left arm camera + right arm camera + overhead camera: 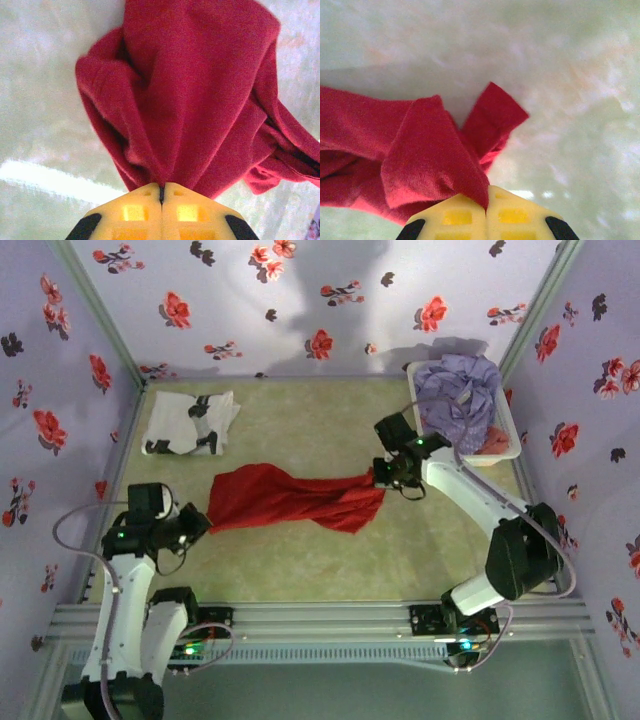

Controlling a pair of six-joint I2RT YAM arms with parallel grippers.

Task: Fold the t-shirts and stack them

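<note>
By the far left corner of the pale green tabletop point(300, 570) lies a soft white t-shirt with black print point(190, 422). It is folded into a small bundle, so I think that one is done and shows where the stack goes.

Nearer the left edge, the left gripper point(161, 189) has its yellow jaws pressed tight together on one end of the bright red cloth t-shirt point(290, 498). The red shirt lies bunched across the middle of the tabletop, pulled long like a rope between the two arms. At its right end, the right gripper point(486, 197) is pinched tight on a corner of it too. I think both hold it so they can spread it flat for folding.

In the far right corner, a white plastic basket point(413, 380) holds a crumpled pale lavender t-shirt point(458, 390).
</note>
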